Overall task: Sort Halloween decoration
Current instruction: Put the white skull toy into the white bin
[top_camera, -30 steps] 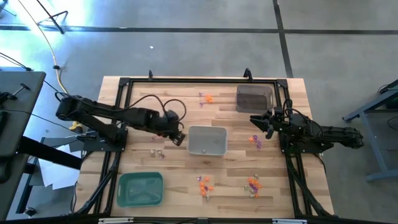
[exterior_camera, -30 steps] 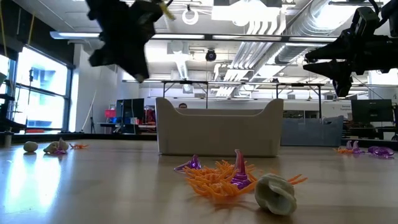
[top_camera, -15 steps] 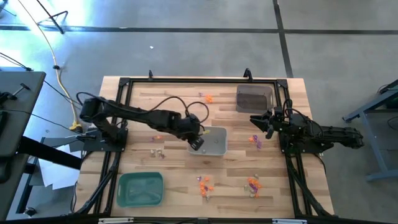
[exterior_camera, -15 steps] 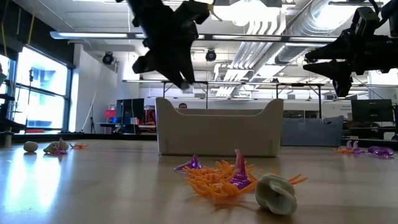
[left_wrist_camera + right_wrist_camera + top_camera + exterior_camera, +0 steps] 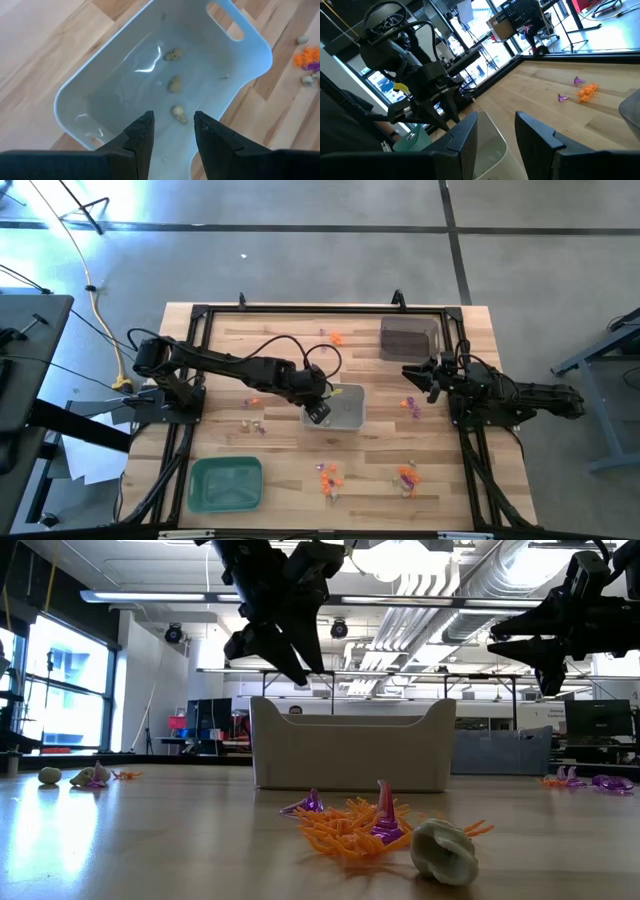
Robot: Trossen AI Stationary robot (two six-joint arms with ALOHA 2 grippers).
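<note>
1. The grey tray [image 5: 335, 407] sits mid-tabletop [image 5: 290, 450]; three pale trinkets [image 5: 175, 83] lie loose on its floor.
2. Around the tray: a dark tray [image 5: 409, 338] toward the far right corner, a green tray [image 5: 226, 483] at the near left, orange and purple bits [image 5: 332, 337] beyond its far side, a purple cluster [image 5: 411, 405] to its right, two mixed heaps [image 5: 328, 476] on its near side, and small pale pieces [image 5: 253, 423] to its left.
3. In the low view an orange-purple heap with a pale skull [image 5: 444, 851] lies in front of the tray's wall.
4. The left pincer [image 5: 318, 409] hangs over the tray's left end — fingers [image 5: 141, 135] parted, nothing between them, touching nothing.
5. The right pincer [image 5: 412, 377] hovers off to the tray's right, just beyond the purple cluster, fingers apart and empty.
6. A black frame [image 5: 300, 310] runs round the tabletop edges; bare wood lies open between the tray and the green tray.
</note>
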